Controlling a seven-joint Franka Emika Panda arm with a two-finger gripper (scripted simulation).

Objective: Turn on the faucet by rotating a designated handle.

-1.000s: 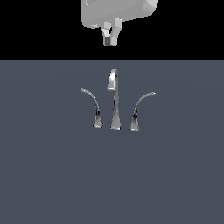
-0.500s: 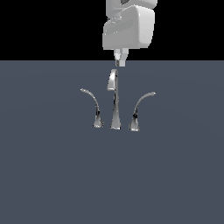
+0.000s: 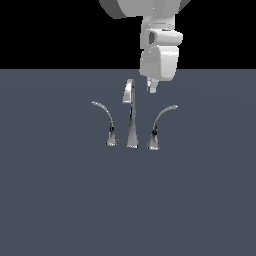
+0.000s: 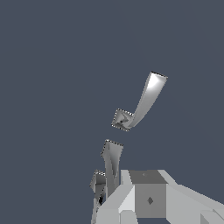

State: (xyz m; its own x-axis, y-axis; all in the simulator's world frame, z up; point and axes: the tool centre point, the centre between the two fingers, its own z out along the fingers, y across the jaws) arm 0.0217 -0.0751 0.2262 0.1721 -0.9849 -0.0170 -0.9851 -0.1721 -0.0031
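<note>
The chrome faucet stands mid-scene with its tall hooked spout [image 3: 131,117] in the centre. The handle [image 3: 159,125], the thicker curved lever with the wide base and a dark spot low on its stem, is on the exterior view's right of the spout. The thinner lever [image 3: 106,124] is on the left. My gripper [image 3: 151,86] hangs above, between the spout's top and the handle's tip, touching neither; its fingers show as one narrow tip, shut and empty. In the wrist view the gripper [image 4: 146,183] partly hides the spout [image 4: 112,162] and thinner lever [image 4: 146,98]; the handle lies beyond.
The faucet stands on a flat dark grey surface [image 3: 60,200] that fills the lower part of the exterior view. The white arm and wrist [image 3: 159,45] come down from the top of the view.
The gripper has come down and moved toward the exterior view's right, from above the spout to beside its hooked top, near the handle's tip. The faucet has not moved.
</note>
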